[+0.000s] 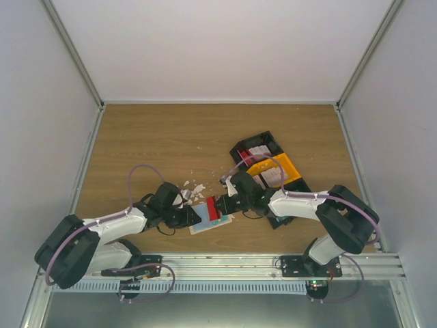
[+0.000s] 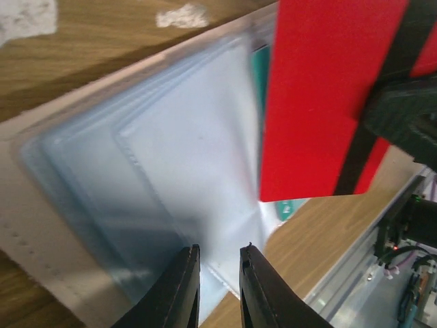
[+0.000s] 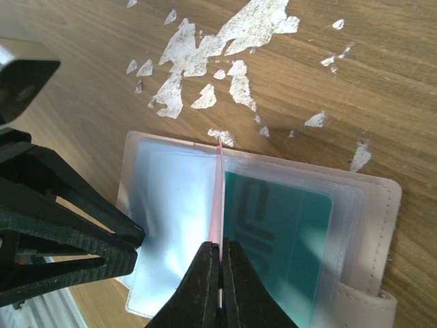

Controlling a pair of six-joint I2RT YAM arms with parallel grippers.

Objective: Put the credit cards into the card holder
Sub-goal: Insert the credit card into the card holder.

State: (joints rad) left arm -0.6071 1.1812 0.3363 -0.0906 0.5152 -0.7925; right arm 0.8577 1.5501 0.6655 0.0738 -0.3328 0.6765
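- Card holder (image 1: 200, 224) lies opened flat on the wooden tabletop (image 1: 171, 137), between the two hands, pale bluish clear sleeves (image 2: 191, 157) facing up.
- Teal card (image 3: 280, 239) sits inside a sleeve on the half with the snap tab.
- Right hand (image 3: 220, 249): fingers pressed together on a red card (image 3: 217, 198). The card stands on edge over the holder's middle, and its lower edge is at the sleeves. Whether it has entered a pocket cannot be told.
- Left hand (image 2: 218, 249): fingers slightly spread and low at the holder's other edge, with the sleeve's edge showing in the narrow gap.
- White crumbly scraps (image 3: 225, 55) are scattered on the wood just beyond the holder.
- Black bin (image 1: 256, 147) and yellow bin (image 1: 276, 171) stand behind the right arm.
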